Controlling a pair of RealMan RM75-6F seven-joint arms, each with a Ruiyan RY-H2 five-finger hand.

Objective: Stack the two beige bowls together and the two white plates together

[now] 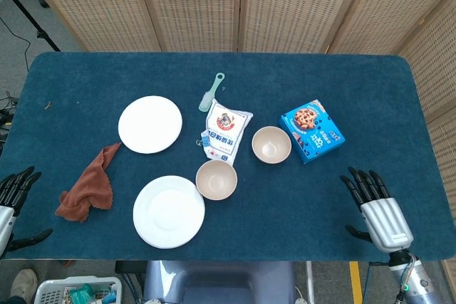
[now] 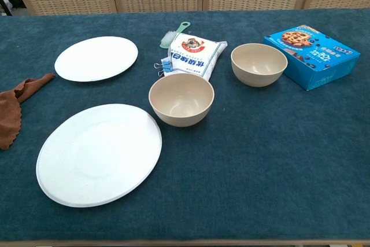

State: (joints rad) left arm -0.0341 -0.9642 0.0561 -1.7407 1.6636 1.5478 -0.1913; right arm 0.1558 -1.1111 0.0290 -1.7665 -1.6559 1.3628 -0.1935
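Note:
Two beige bowls stand upright and apart: one near the table's middle front (image 1: 216, 179) (image 2: 181, 99), the other (image 1: 271, 144) (image 2: 258, 63) further right and back. One white plate (image 1: 150, 124) (image 2: 96, 57) lies at the back left, a second white plate (image 1: 169, 211) (image 2: 99, 153) near the front edge. My right hand (image 1: 376, 208) hovers over the front right of the table, fingers spread, holding nothing. At the front left edge, my left hand (image 1: 14, 201) is only partly in view, fingers apart and empty. Neither hand shows in the chest view.
A white flour bag (image 1: 225, 132) (image 2: 192, 55) lies between the bowls and the far plate, a green brush (image 1: 211, 91) behind it. A blue cookie box (image 1: 311, 131) (image 2: 311, 55) sits right of the far bowl. A brown cloth (image 1: 89, 184) (image 2: 11, 108) lies at the left.

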